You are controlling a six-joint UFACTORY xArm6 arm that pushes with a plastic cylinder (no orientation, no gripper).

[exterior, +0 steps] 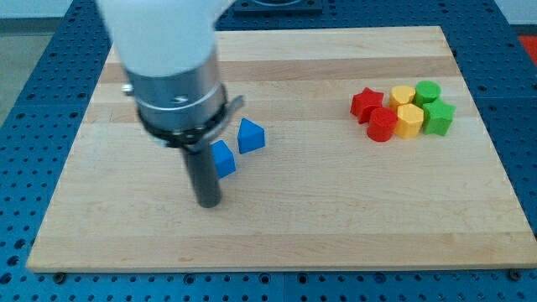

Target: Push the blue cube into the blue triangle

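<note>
My tip [208, 202] sits low on the board [277, 226], just left of the blue cube [223, 158], which my rod partly hides, so contact is hard to call. Blue triangle [251, 135] stands just up and right of the cube, seemingly a sliver apart. Wide bare wood runs right from there. Far right, a tight cluster blocks passage: red star [365, 102], red cylinder [382, 124], two yellow blocks [409, 120], two green [437, 117].
</note>
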